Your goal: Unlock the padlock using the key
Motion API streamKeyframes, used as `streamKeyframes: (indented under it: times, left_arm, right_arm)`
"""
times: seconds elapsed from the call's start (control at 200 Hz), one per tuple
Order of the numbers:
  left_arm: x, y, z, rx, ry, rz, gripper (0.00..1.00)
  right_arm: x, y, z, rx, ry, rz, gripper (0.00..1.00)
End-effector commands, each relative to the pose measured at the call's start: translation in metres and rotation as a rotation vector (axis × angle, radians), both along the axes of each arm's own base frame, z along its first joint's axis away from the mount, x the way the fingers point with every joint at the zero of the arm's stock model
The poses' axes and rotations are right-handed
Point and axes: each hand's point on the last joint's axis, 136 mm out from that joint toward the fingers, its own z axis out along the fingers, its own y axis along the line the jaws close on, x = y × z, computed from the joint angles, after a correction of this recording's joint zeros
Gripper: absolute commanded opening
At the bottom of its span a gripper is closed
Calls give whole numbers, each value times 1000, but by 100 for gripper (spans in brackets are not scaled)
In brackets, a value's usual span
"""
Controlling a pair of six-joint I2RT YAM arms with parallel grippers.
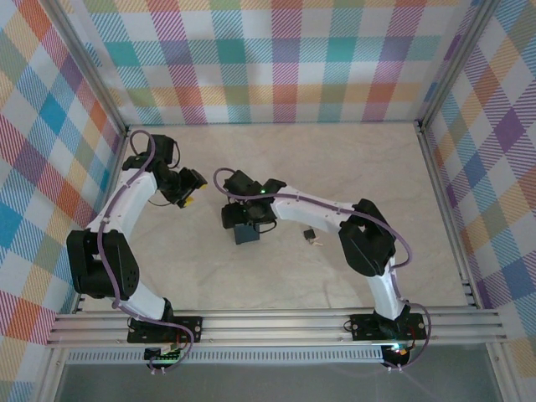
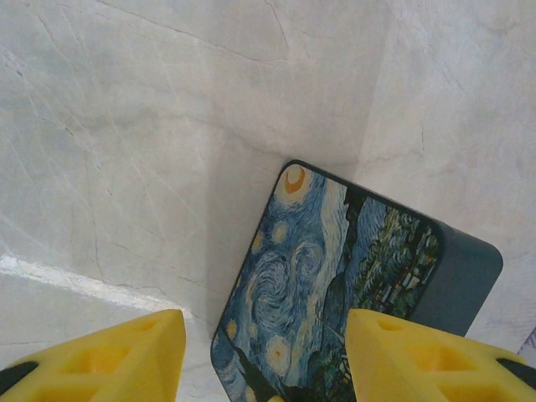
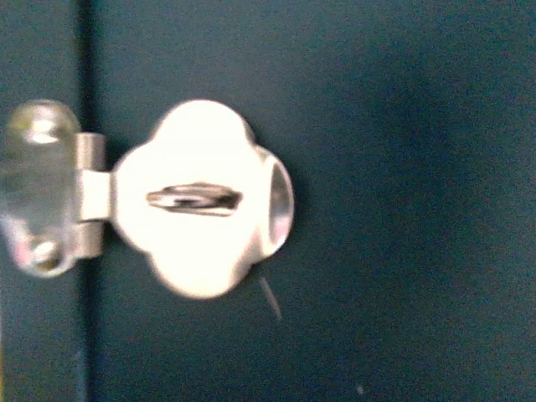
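Yellow fingers of my left gripper (image 2: 264,335) stand wide apart, holding nothing, with one blue tin (image 2: 335,276) just beyond them. On the tin's dark side sits one silver clasp (image 3: 197,197), its slot running sideways. One padlock (image 1: 310,237) lies on the table (image 1: 335,159), right of the tin and apart from it, too small to tell which way it points. My right gripper (image 1: 241,216) is at the tin; it's not clenched.

Top external: high, looking down on table (image 1: 335,285). Wrist cameras both near tin (image 2: 335,276); right closest, blurred.
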Motion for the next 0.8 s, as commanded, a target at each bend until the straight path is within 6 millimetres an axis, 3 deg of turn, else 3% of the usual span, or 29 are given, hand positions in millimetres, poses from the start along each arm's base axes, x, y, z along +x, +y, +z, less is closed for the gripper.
streamKeyframes:
  times: [0.0,0.195,0.32,0.435,0.8]
  left_arm:
    - [-4,2,8,-11,-30,-10,53]
    - [-2,0,14,-24,-43,-16,53]
    - [0,-3,19,-34,-55,-23,53]
    - [2,-8,26,-32,-68,-41,52]
    - [5,-35,31,56,-81,-144,53]
  right_arm:
    - [0,-14,13,83,35,-47,78]
    - [-1,-12,44,496,69,-2,80]
    - [7,-25,35,654,141,-27,87]
    - [14,-36,13,567,135,-1,100]
    - [32,-67,-13,235,108,163,100]
